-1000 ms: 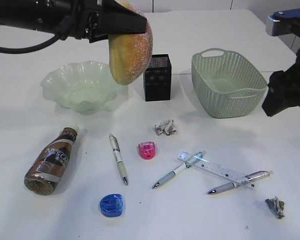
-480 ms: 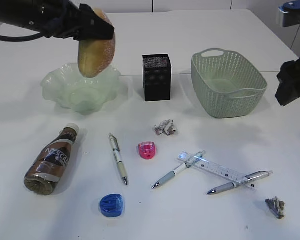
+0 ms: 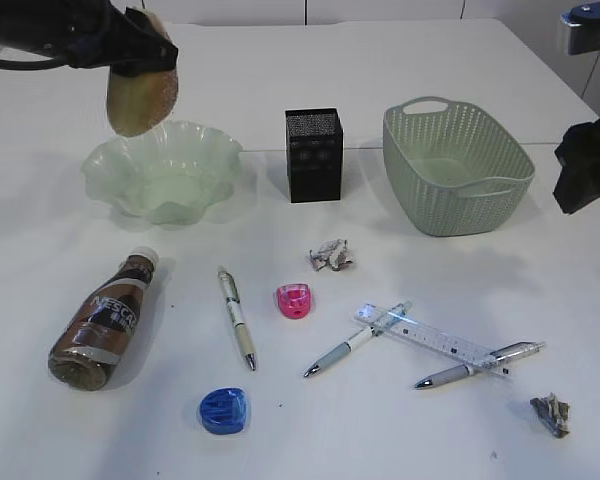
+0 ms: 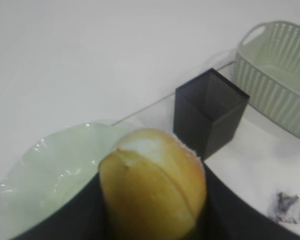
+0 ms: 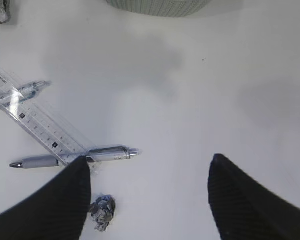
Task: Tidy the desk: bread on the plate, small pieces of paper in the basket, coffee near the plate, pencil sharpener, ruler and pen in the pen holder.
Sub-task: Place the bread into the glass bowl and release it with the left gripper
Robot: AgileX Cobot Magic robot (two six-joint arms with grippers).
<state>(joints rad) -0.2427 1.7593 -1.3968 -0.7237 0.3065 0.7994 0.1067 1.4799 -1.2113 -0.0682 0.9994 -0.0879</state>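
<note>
Holding the bread (image 3: 140, 100) pinched between its fingers, the left gripper (image 3: 145, 60) hangs above the far-left rim of the plate (image 3: 195, 150); the roll is clear of the dish. Seen from the left wrist, the bread (image 4: 152, 187) fills the gap between the two dark fingers, with the plate (image 4: 45, 175) below and the pen holder (image 4: 210, 112) to its right. The right gripper (image 5: 147, 200) stands spread and empty over bare counter (image 3: 400, 60) at the right edge, near the basket (image 3: 455, 180). The pen holder (image 3: 313, 155) stands upright between plate and basket. The coffee (image 3: 102, 320) lies on its side at near left. One paper wad (image 3: 330, 256) lies near the middle, another (image 3: 550, 412) at near right. The ruler (image 3: 430, 338) rests across two pens (image 3: 355, 340) (image 3: 480, 363); a third pen (image 3: 236, 317) lies left of a pink sharpener (image 3: 294, 300), with a blue sharpener (image 3: 223, 410) nearer still.
</note>
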